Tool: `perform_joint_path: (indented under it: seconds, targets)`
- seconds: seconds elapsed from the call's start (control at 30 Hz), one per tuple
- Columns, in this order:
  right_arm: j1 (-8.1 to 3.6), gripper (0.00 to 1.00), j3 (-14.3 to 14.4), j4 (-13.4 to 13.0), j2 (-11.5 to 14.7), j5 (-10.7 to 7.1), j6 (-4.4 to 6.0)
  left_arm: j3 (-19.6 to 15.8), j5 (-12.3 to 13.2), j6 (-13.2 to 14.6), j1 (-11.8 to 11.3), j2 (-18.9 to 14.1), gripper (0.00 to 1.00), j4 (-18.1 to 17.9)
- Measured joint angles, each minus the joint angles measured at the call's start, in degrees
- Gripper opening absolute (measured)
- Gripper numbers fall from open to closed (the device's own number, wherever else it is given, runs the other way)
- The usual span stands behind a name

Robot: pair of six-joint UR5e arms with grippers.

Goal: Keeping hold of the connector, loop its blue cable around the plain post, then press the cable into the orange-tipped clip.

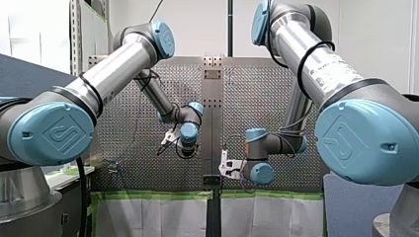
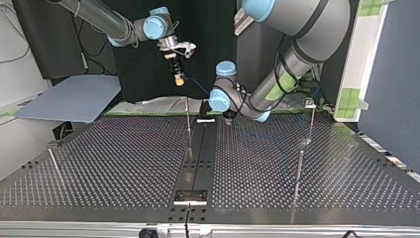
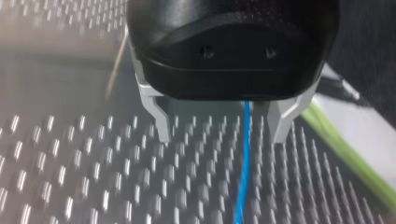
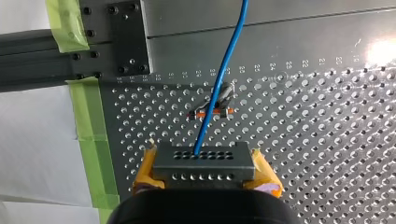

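From the front, our left gripper (image 1: 165,143) and right gripper (image 1: 225,169) flanked the worktop's (image 1: 257,98) middle seam; from the top, the right hung above its arm-side edge; left wrist — metal fingers (image 3: 161,123) stood spread astride the blue cable (image 3: 243,177); right wrist — yellow pads (image 4: 144,169) pinched the connector (image 4: 204,161), cable crossing the orange-tipped clip (image 4: 210,111) near the taped corner.

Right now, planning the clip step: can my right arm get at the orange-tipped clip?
Probably yes: the right gripper, shut on the connector, faces the orange-tipped clip with nothing but the blue cable between them.
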State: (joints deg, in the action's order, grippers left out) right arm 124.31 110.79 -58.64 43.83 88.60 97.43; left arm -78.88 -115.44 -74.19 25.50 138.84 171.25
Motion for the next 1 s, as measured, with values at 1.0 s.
perform_joint_path:
  seconds: [1.0]
  targets:
    - [-0.43,0.02,-0.1,0.2,0.0,0.18,-0.03,-0.3,15.1,-9.7,4.9,4.6,0.99,-2.4]
